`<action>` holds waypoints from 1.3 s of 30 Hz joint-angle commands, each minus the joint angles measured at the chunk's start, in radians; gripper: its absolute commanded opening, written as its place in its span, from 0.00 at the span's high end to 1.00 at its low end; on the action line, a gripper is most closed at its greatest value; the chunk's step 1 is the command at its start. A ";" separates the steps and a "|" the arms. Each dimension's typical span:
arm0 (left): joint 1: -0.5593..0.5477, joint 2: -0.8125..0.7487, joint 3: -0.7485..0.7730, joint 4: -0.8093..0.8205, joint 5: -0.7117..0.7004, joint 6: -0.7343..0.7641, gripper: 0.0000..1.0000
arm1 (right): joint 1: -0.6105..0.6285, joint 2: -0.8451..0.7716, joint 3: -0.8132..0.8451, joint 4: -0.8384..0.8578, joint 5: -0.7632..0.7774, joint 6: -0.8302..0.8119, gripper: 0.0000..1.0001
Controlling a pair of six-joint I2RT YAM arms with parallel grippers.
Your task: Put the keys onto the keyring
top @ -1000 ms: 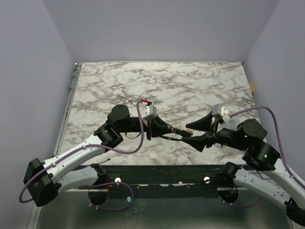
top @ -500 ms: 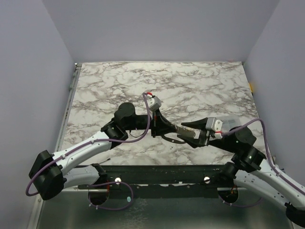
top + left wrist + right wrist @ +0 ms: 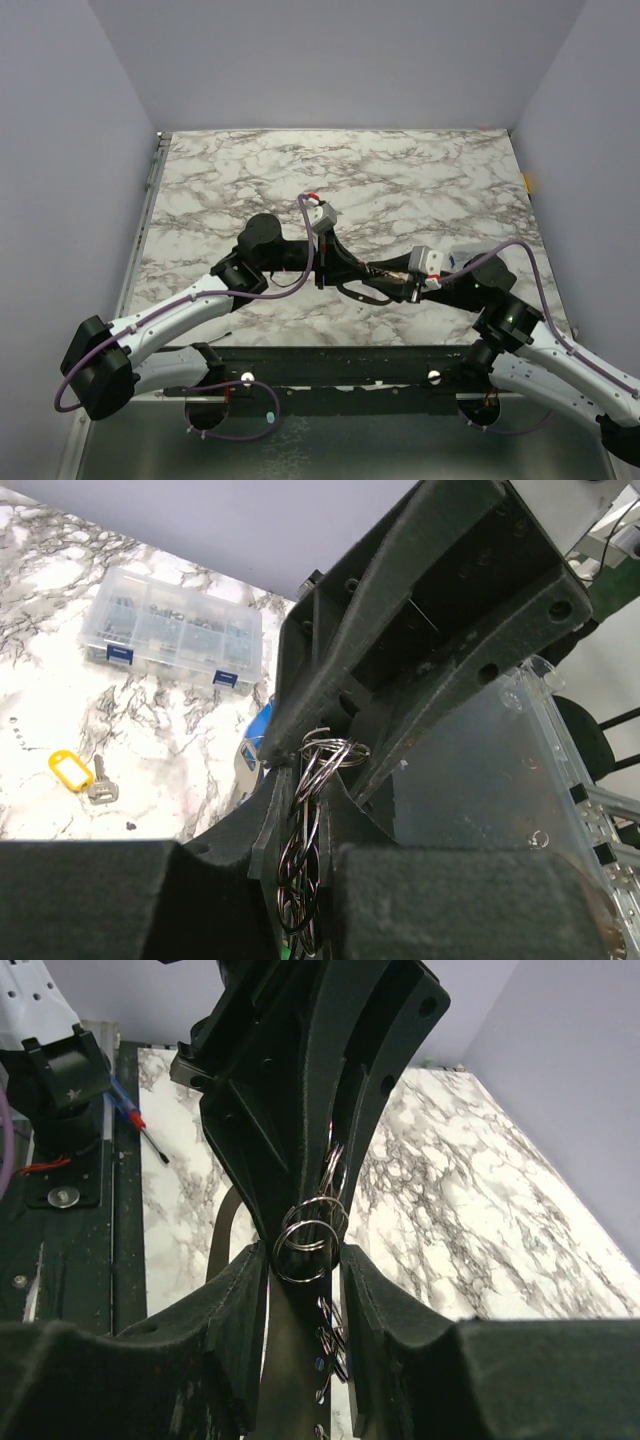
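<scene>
Pinching the keyring [image 3: 306, 1228] in my left gripper [image 3: 305, 805], loops pointing straight into my right gripper [image 3: 303, 1265], whose jaws straddle the end loop, can't tell if it's gripping yet.

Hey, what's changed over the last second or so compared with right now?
The right pincer swung in leftward toward the left pincer. Its jaws narrowed from wide open until its fingers flank the keyring; whether it grips yet is unclear. The left pincer edged slightly right and farther from the bases, then held, shut on the keyring. Nothing else visibly changed.
</scene>
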 commanded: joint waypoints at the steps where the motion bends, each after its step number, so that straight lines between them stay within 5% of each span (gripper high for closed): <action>1: -0.002 -0.026 0.010 0.049 0.088 0.022 1.00 | 0.000 0.002 0.039 -0.002 -0.009 -0.018 0.70; 6: -0.002 -0.035 0.005 0.047 0.098 0.033 1.00 | 0.000 0.006 0.049 -0.016 -0.029 -0.015 0.85; 32: -0.004 -0.157 -0.082 0.169 0.099 0.071 1.00 | 0.000 -0.029 -0.017 0.225 -0.098 0.131 0.99; 34: -0.004 -0.157 -0.082 0.170 0.101 0.069 1.00 | 0.000 -0.020 -0.007 0.207 -0.108 0.125 0.89; 37: -0.003 -0.153 -0.081 0.170 0.126 0.072 1.00 | 0.000 -0.008 0.032 0.130 -0.106 0.115 0.47; 39: -0.004 -0.149 -0.081 0.170 0.141 0.077 1.00 | 0.000 0.003 0.071 0.066 -0.101 0.111 0.37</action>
